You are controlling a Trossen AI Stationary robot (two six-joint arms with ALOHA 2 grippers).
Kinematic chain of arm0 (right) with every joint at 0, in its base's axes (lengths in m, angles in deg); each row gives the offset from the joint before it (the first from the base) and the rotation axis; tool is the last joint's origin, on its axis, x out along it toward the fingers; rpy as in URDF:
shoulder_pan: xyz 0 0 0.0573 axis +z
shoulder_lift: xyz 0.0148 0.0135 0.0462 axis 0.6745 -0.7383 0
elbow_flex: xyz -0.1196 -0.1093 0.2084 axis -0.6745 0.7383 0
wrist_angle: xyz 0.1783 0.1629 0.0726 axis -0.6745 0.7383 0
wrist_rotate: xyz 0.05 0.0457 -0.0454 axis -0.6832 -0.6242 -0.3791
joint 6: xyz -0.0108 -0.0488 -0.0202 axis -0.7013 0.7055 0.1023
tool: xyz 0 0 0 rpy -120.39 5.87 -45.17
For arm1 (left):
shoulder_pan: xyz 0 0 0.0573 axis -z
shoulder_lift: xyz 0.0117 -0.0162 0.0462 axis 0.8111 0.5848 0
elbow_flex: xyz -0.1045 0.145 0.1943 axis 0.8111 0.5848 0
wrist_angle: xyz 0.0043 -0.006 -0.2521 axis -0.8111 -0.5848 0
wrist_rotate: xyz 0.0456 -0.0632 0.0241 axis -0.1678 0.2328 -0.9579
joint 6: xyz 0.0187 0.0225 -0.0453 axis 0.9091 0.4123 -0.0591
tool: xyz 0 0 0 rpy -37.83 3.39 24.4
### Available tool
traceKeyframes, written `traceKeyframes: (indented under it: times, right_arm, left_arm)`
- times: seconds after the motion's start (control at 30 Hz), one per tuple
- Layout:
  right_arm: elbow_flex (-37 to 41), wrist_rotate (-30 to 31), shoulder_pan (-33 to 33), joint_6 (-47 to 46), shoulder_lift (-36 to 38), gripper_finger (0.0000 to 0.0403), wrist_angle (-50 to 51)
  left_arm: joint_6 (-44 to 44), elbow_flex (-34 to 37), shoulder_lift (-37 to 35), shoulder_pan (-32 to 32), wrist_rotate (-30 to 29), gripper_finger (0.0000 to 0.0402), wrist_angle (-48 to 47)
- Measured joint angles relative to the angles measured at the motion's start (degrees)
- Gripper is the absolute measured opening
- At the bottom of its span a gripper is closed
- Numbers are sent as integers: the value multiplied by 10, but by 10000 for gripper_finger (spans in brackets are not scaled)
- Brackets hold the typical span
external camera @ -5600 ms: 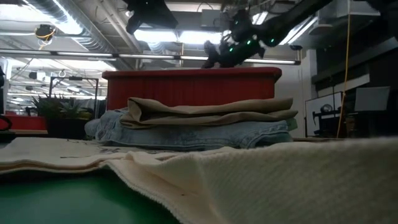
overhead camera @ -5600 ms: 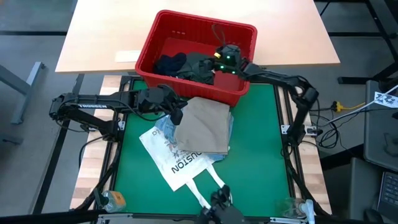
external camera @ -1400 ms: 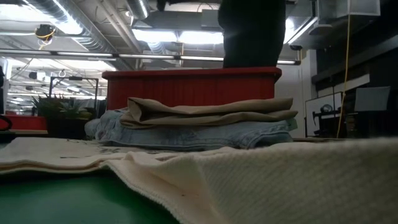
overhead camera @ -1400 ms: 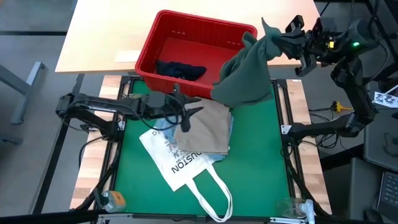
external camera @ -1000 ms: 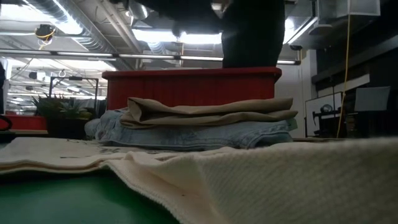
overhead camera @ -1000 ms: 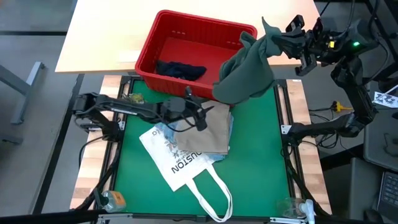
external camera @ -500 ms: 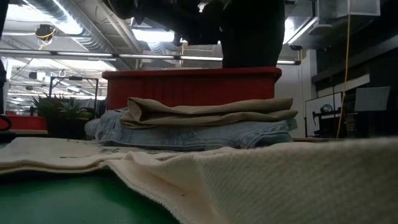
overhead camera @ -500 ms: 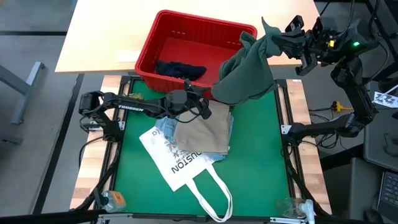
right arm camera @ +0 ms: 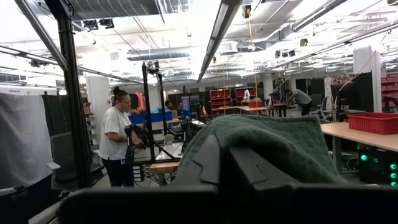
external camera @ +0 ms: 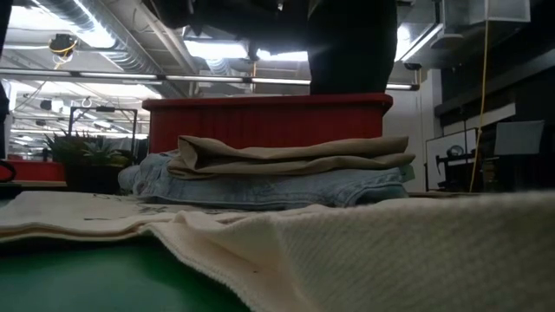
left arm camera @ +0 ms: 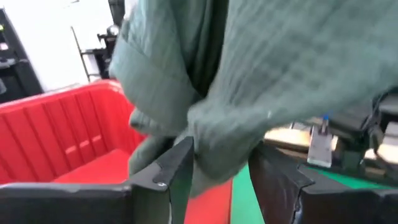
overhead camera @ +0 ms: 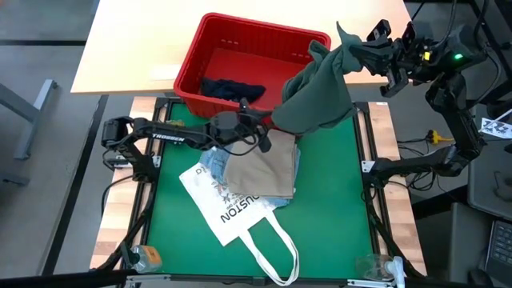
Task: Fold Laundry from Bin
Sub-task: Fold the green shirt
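Note:
A dark olive shirt [overhead camera: 314, 96] hangs high over the near right corner of the red bin [overhead camera: 240, 36], with my right gripper [overhead camera: 364, 50] shut on it. My left gripper [overhead camera: 268, 138] is open at the shirt's lower end. In the left wrist view its fingers stand either side of that hanging cloth [left arm camera: 217, 143]. A dark navy garment [overhead camera: 232, 88] lies in the bin. Folded beige cloth [overhead camera: 260, 164] rests on folded jeans [external camera: 260, 186] on the green mat. My right gripper pinches a bunched upper part of the shirt [overhead camera: 348, 50], fingers about level and coming from the table's right. The cloth heaps over the fingers [right arm camera: 267, 140]. The shirt hangs slack below, clear of the mat. My left gripper has the shirt's lower fold [left arm camera: 205, 134] between its fingers; I cannot tell whether they touch it.
A white tote bag printed with letters [overhead camera: 232, 208] lies on the mat at the near left, partly under the folded stack. Bare green mat [overhead camera: 336, 208] lies to the right of the stack. A pale table top [overhead camera: 136, 48] lies behind the bin.
My left gripper has gone from over the folded stack toward the table's far edge and a little right, up to the lower end of the hanging shirt. The shirt hangs as before.

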Motion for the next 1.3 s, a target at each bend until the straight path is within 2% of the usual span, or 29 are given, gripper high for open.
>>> traceKeyframes:
  times: [0.1,0.23,0.3,0.43,0.7,0.9,1.07,1.3]
  right_arm:
    - [0,0,0,-3,0,5,-1]
    - [0,0,0,-29,0,5,-23]
    - [0,0,0,-34,0,5,-45]
    - [0,4,0,-37,7,5,-78]
    - [0,40,0,-37,16,5,-120]
    - [0,49,0,-111,-2,5,-183]
    - [0,10,0,-195,-41,5,-201]
    - [0,-16,0,-235,-79,5,-199]
  left_arm:
    - [0,0,0,-9,29,113,28]
    - [0,0,-6,-12,41,27,56]
    - [0,0,-16,-12,47,10,54]
    - [22,0,-62,-9,47,4,43]
    - [31,0,-215,-30,47,2,-46]
    - [31,0,-314,-48,47,1,-85]
    - [56,-5,-388,-59,42,1,-146]
    - [75,-48,-476,-59,6,0,-300]
